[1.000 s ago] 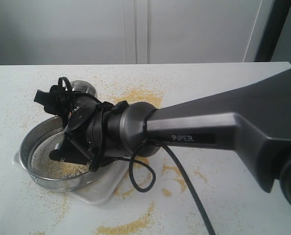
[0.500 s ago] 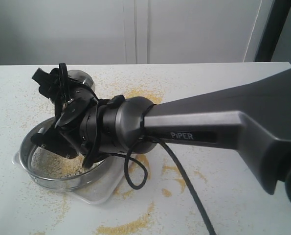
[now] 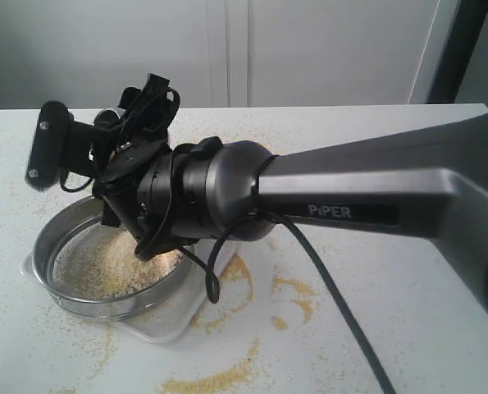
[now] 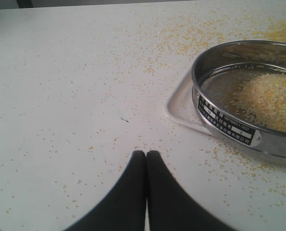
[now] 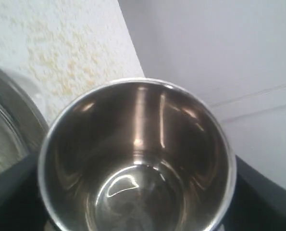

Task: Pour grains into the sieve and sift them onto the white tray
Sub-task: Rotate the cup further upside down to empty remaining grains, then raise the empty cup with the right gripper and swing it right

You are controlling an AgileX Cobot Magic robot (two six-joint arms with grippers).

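Right wrist view shows right end effector (image 5: 135, 192) clasping steel cup (image 5: 138, 139); left end effector (image 4: 146, 156) closed, holding nothing.

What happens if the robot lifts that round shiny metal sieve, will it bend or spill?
The round stainless-steel sieve is probably stiff: its wall is a solid metal ring. Tilted, the loose yellow grains would likely slide and spill. Pushed, it may skid on the flat white plastic tray.

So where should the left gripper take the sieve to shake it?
Probably the upright wall of the sieve on the side facing the left gripper, from above, one finger inside, one outside: the ring is too wide to span, and the grains lie clear there.
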